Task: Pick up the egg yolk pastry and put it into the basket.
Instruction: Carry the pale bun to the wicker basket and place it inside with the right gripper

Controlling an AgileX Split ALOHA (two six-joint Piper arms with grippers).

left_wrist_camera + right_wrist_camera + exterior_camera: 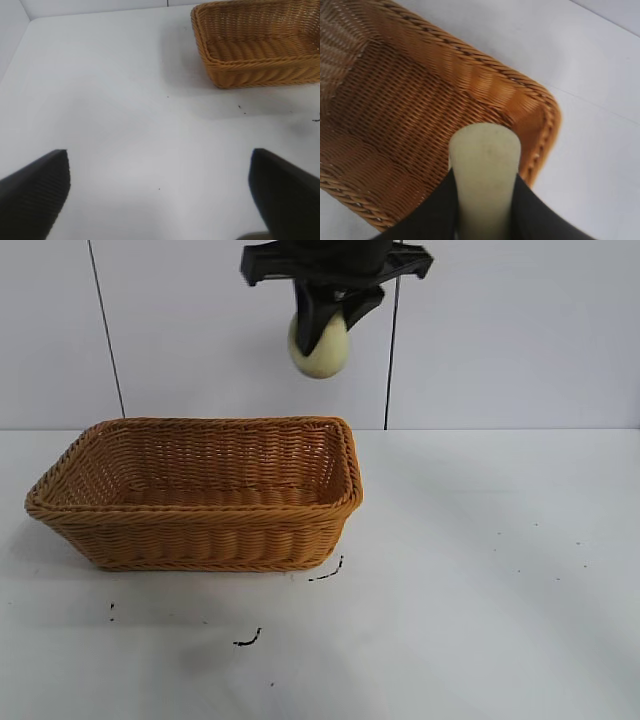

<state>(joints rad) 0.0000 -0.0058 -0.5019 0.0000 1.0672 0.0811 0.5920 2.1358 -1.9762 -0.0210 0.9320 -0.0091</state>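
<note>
Black marks (248, 639) dot the table (500, 590) below the right gripper (325, 325), pinching the egg yolk pastry (319, 345) above the basket (200, 495), left gripper (160, 195) spread

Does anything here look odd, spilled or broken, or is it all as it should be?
Nothing looks damaged. The only blemishes are a few small dark scuff marks on the white table in front of the basket. The egg yolk pastry hangs whole in the right gripper, above the basket's far right corner.
</note>
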